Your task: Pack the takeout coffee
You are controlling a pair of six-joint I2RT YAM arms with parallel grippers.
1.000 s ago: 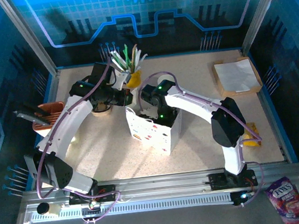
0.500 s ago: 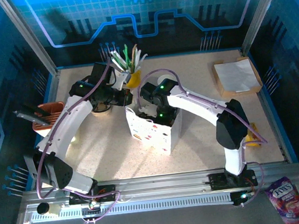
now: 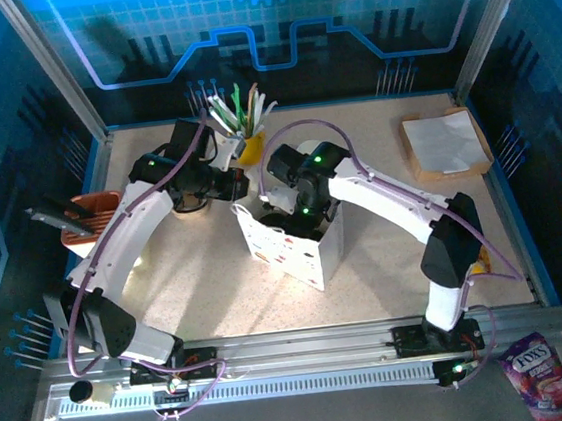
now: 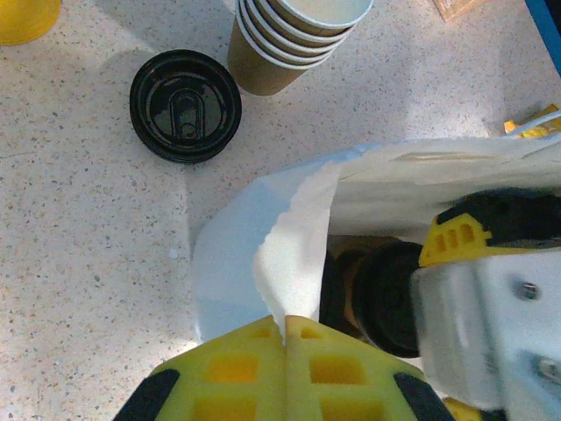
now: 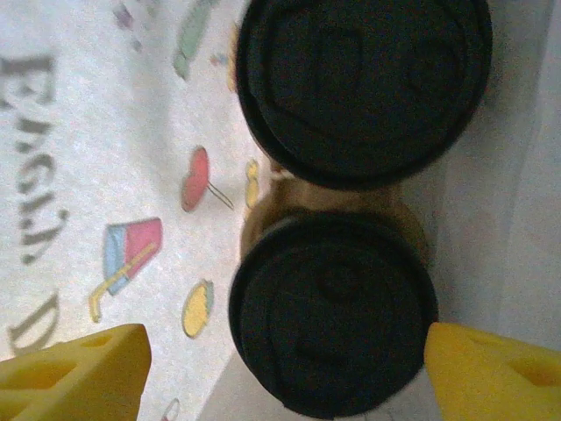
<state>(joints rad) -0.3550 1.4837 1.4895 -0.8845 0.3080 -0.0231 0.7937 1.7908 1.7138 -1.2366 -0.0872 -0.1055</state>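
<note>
The white paper bag (image 3: pixel 287 252) stands upright in the middle of the table (image 3: pixel 198 280), its mouth open upward; the left gripper (image 4: pixel 285 329) is pinched together on the bag's rim, the paper edge caught between its yellow fingers (image 4: pixel 337 368). The takeout coffee sits inside the bag, on its floor; seen from the right wrist, the upper cup (image 5: pixel 364 83) and the lower cup (image 5: pixel 333 316) stand side by side, both upright, each capped with a round black lid, a strip of brown paper wall showing between them. The right gripper (image 5: pixel 287 338) reaches down inside the bag with its fingers spread wide to either side of the lower cup; the left-hand finger (image 5: pixel 74 368) stands clear of the lid, while the other comes right up to its edge, and whether it touches cannot be told. Printed drink and fruit pictures show on the bag's wall beside the cups. Outside the bag, a single black lid (image 4: pixel 186 105) lies on the table just beside a stack of lidless cups (image 4: pixel 294 39); a yellow cup (image 3: pixel 250 145) of utensils stands behind the bag.
</note>
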